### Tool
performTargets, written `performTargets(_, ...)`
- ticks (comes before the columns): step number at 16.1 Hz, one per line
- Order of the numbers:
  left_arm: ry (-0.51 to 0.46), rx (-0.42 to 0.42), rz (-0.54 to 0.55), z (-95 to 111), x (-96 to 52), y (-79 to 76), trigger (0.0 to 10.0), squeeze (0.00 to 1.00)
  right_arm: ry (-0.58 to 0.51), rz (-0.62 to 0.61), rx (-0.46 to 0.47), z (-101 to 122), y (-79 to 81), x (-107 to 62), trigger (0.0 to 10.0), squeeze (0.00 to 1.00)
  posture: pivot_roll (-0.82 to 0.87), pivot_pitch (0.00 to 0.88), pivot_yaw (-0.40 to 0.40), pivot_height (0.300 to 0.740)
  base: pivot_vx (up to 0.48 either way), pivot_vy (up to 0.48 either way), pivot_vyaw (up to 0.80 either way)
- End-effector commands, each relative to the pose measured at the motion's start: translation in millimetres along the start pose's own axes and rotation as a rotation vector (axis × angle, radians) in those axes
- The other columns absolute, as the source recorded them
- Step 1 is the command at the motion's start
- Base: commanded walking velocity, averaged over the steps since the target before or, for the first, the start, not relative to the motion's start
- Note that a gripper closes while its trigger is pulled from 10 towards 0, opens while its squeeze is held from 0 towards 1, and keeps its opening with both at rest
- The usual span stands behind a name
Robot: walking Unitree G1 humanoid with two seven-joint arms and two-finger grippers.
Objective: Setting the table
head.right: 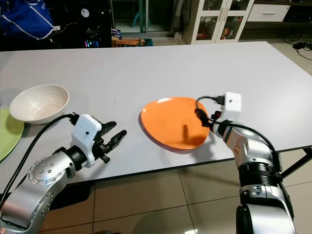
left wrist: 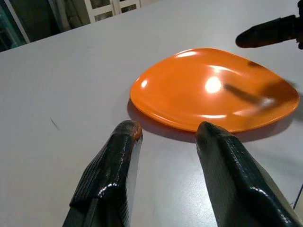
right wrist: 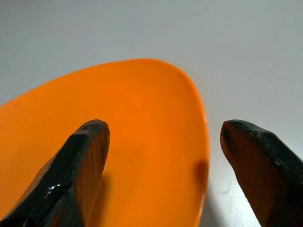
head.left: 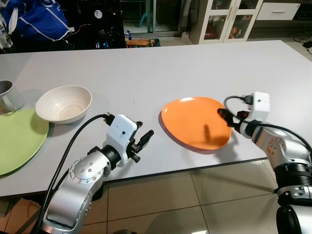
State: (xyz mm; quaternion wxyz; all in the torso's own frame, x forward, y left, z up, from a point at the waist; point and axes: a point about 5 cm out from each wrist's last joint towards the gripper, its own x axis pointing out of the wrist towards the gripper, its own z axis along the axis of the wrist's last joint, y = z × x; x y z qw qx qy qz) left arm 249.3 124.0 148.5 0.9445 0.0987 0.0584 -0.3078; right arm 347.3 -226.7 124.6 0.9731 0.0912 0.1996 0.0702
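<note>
The orange plate (head.left: 196, 122) lies flat on the grey desk (head.left: 161, 68), right of centre in the left eye view and close to the near edge. The right end effector (head.left: 225, 116) hovers at the plate's right rim with its fingers spread wide and empty; in the right wrist view one finger (right wrist: 78, 165) is over the plate's inside and the other (right wrist: 265, 161) is over bare desk, so the rim runs between them. The left end effector (head.left: 141, 140) sits lower left of the plate, near it but not touching, also parted and holding nothing.

The step in hand looks like taking the plate by its rim. To do it well, the right end effector should drop until the outer finger slips under the lip, then close squarely on the rim, since a shallow glossy plate may slide or tip if pinched at the very edge. The near desk edge leaves little room for a push toward the robot.

Further left stand a white bowl (head.left: 64, 103), a green plate (head.left: 17, 139) at the frame's left edge and a grey mug (head.left: 9, 95). All are well apart from the orange plate, and nothing lies between it and either end effector.
</note>
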Motion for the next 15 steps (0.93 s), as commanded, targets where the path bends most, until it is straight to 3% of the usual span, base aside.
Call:
performTargets(1,0.004,0.015,-0.012,1.6,1.0,-1.9,10.0,0.00,-0.020,0.007,-0.030,3.7,1.4,-1.2,10.0,0.00,-0.02,0.024,-0.014,0.740,0.000,0.000,0.00)
performTargets(3,0.004,0.016,-0.009,1.5,0.6,-1.9,10.0,0.00,-0.044,-0.012,-0.049,7.1,-1.6,-2.0,10.0,0.00,-0.02,0.022,-0.017,0.740,0.000,0.000,0.00)
performTargets(4,-0.011,0.023,0.019,3.7,0.5,0.5,10.0,0.00,-0.152,-0.045,-0.035,23.0,-6.6,-6.8,10.0,0.00,-0.02,0.023,-0.023,0.740,0.000,0.000,0.00)
performTargets(5,-0.051,0.072,0.103,9.5,1.4,7.5,10.0,0.00,-0.333,-0.068,-0.052,46.9,-8.9,-18.0,10.0,0.00,-0.02,0.023,-0.030,0.740,0.000,0.000,0.00)
performTargets(6,-0.071,0.103,0.161,13.1,1.9,12.0,10.0,0.00,-0.395,-0.071,-0.070,55.6,-7.9,-24.5,10.0,0.00,-0.02,0.022,-0.031,0.740,0.000,0.000,0.00)
performTargets(7,-0.101,0.057,0.290,22.2,2.9,22.6,10.0,0.00,-0.500,-0.063,-0.041,71.2,-0.1,-43.8,10.0,0.00,-0.02,0.014,-0.031,0.740,0.000,0.000,0.00)
performTargets(8,-0.132,0.038,0.328,28.0,3.1,25.6,10.0,0.00,-0.526,-0.055,-0.018,74.7,4.1,-50.1,10.0,0.00,-0.02,0.014,-0.031,0.740,0.000,0.000,0.00)
performTargets(10,-0.187,0.026,0.388,39.4,2.8,28.4,10.0,0.00,-0.583,-0.052,-0.009,75.6,16.8,-64.2,10.0,0.00,-0.02,0.008,-0.023,0.740,0.000,0.000,0.00)
performTargets(12,-0.190,0.049,0.420,42.5,6.6,28.1,10.0,0.00,-0.614,-0.039,-0.138,53.8,46.1,-77.2,10.0,0.00,-0.03,0.002,-0.005,0.740,0.000,0.000,0.00)
performTargets(15,-0.220,0.006,0.454,44.6,5.8,30.9,10.0,0.00,-0.586,-0.021,-0.113,34.3,61.5,-86.3,10.0,0.00,-0.04,0.000,0.009,0.740,0.000,0.000,0.00)
